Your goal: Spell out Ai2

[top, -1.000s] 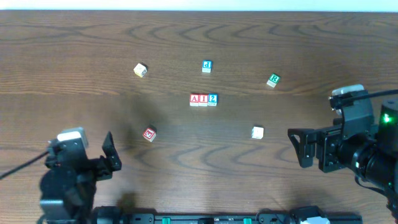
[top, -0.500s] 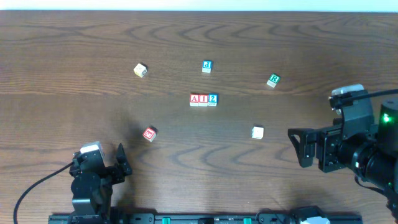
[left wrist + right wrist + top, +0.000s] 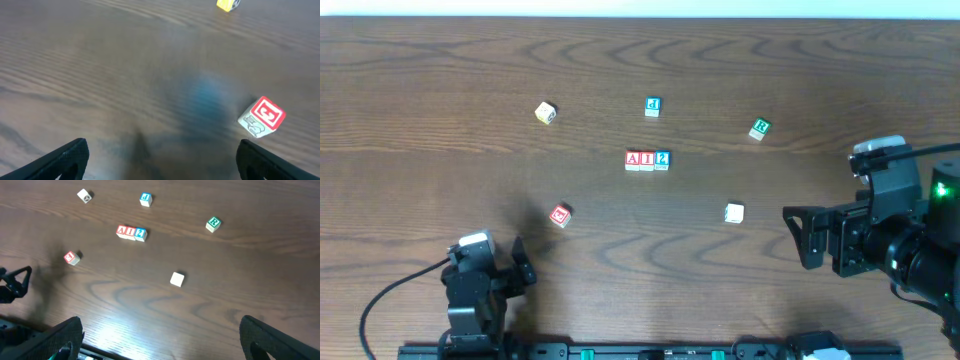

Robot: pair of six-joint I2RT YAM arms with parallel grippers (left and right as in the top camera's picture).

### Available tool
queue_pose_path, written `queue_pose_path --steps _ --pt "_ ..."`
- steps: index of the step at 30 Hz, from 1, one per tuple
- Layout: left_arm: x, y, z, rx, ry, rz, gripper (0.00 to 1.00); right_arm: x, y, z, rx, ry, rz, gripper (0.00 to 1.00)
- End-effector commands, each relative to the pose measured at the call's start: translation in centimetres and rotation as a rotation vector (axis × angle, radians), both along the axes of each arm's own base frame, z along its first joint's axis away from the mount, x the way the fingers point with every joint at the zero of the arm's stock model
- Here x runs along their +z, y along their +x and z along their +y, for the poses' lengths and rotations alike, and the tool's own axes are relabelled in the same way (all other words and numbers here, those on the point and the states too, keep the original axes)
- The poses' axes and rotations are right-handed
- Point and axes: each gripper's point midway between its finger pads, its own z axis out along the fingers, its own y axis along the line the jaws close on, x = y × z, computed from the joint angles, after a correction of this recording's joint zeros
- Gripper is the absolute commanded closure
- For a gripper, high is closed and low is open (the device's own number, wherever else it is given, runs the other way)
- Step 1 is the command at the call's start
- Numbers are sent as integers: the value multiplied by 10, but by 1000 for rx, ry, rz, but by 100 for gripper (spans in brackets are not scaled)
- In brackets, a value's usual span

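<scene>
Three letter blocks stand side by side in a row at the table's middle: a red A, a red I and a blue 2. The row also shows in the right wrist view. My left gripper is open and empty at the front left, near a red block that shows in the left wrist view. My right gripper is open and empty at the right edge, well away from the row.
Loose blocks lie around: a yellow-marked one at the back left, a blue one behind the row, a green R at the back right, a plain white one in front right.
My left arm has drawn back toward the front edge and to the right, with the gripper open. The blocks and the right arm have not moved.
</scene>
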Motion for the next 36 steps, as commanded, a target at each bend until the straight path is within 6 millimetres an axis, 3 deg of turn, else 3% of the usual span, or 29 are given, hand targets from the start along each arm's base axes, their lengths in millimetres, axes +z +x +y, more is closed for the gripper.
queue_pose_path --steps 1,26,30,33,36 --pt "-2 0 3 13 10 -1 5 -1 0 -2 0 -12 0 1" --pt "-2 0 3 11 7 0 4 0 0 -2 1 -14 -3 1" --pt "-2 0 3 11 7 0 5 14 1 -13 -21 -69 -113 1" --pt "-2 0 3 11 7 -1 5 35 -1 -14 -20 -54 -291 1" --pt "-2 0 3 11 7 -1 5 33 -9 -15 22 -95 -448 1"
